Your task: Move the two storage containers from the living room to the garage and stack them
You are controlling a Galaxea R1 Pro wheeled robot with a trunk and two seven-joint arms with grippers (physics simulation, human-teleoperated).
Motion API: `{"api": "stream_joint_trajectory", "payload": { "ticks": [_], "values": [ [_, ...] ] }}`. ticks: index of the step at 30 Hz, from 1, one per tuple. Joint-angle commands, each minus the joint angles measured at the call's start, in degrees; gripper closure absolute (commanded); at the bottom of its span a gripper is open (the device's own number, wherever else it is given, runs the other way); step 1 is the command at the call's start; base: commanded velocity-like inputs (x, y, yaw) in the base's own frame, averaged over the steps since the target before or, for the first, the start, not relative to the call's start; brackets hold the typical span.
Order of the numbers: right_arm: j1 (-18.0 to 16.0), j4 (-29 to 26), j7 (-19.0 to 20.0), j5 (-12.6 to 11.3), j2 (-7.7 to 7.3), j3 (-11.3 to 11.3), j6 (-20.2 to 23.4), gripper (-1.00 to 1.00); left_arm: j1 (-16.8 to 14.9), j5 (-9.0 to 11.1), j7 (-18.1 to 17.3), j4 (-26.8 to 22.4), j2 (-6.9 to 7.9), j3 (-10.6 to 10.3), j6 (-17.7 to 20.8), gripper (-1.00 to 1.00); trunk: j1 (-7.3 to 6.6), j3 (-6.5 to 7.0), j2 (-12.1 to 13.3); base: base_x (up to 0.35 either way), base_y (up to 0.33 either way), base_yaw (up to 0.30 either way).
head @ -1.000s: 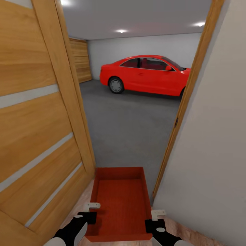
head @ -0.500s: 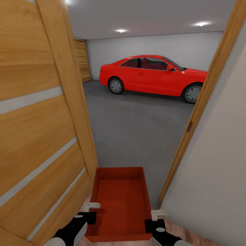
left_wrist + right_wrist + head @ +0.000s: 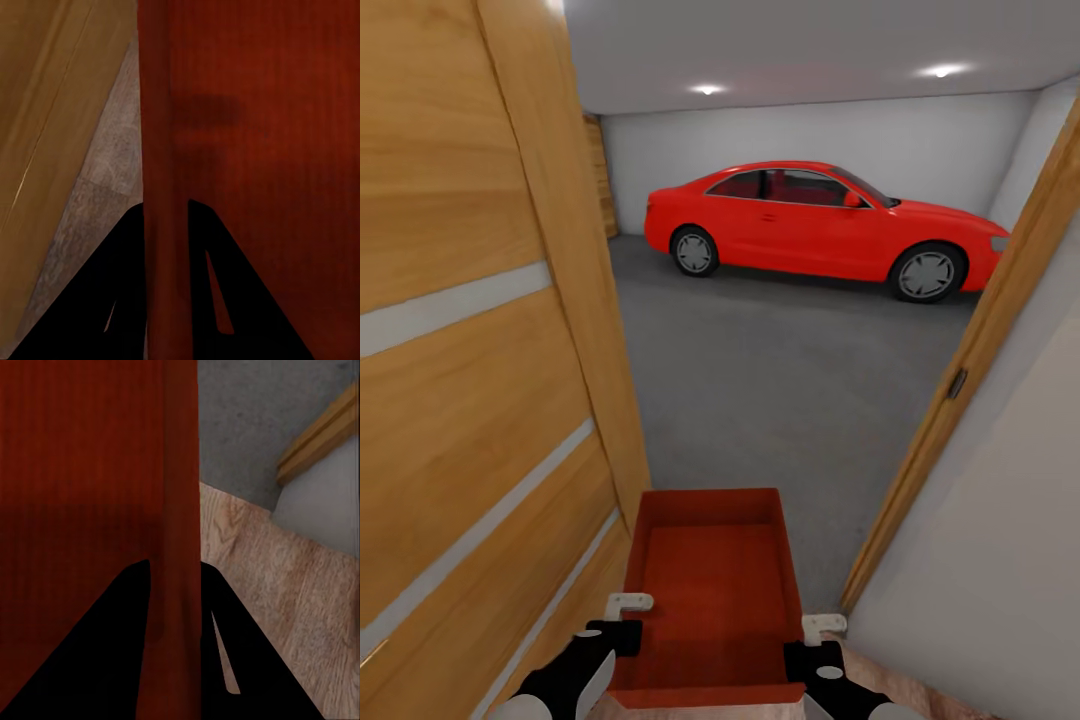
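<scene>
One red-orange storage container (image 3: 710, 585) hangs low in front of me in the head view, open top up and nothing inside. My left gripper (image 3: 627, 615) is shut on its left wall (image 3: 169, 142), and my right gripper (image 3: 821, 634) is shut on its right wall (image 3: 180, 472). In each wrist view the thin red wall runs between the two dark fingers. The container's far end is over the threshold of the garage, whose dark grey floor (image 3: 780, 390) spreads ahead. Light wood planks (image 3: 300, 585) lie under the container's right side.
An open wooden door (image 3: 470, 350) with pale stripes stands close on the left. A wooden door frame (image 3: 970, 380) and a grey-white wall (image 3: 1000, 560) close in on the right. A red car (image 3: 820, 220) is parked across the far garage, with grey floor between.
The whole head view has shifted: the door frame on the right has slid outward and more of the car and garage shows. Both grippers hold the container as before.
</scene>
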Motion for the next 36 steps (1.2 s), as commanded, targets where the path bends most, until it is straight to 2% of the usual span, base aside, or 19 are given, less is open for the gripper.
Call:
{"api": "stream_joint_trajectory", "payload": {
  "ticks": [1, 14, 20, 30, 36],
  "values": [
    [-0.07, 0.06, -0.28, -0.12, -1.85, 0.09, -1.19, 1.0, 0.03, -0.27, 0.57, 0.1, 0.86, -0.35, 0.42, 1.0, 0.0, -0.05, -0.03, 0.018, 0.019, -0.269],
    [-0.07, 0.06, -0.28, -0.12, -1.85, 0.08, -1.15, 1.0, 0.02, -0.3, 0.6, 0.1, 0.86, -0.35, 0.42, 1.0, 0.0, -0.05, -0.03, 0.002, 0.002, -0.265],
    [-0.07, 0.06, -0.28, -0.12, -1.85, 0.08, -1.13, 1.0, 0.01, -0.27, 0.89, 0.1, 0.79, -0.35, 0.44, 1.0, 0.0, -0.05, -0.03, 0.013, 0.032, -0.036],
    [-0.07, 0.06, -0.28, -0.12, -1.85, 0.08, -1.13, 1.0, 0.01, -0.29, 0.92, 0.1, 0.79, -0.35, 0.43, 1.0, 0.0, -0.05, -0.03, 0.139, 0.248, -0.001],
    [-0.07, 0.06, -0.28, -0.15, -1.87, 0.08, -1.15, 1.0, 0.02, -0.31, 0.92, 0.1, 0.78, -0.35, 0.42, 1.0, 0.0, -0.05, -0.03, 0.047, 0.059, -0.001]
  ]
}}
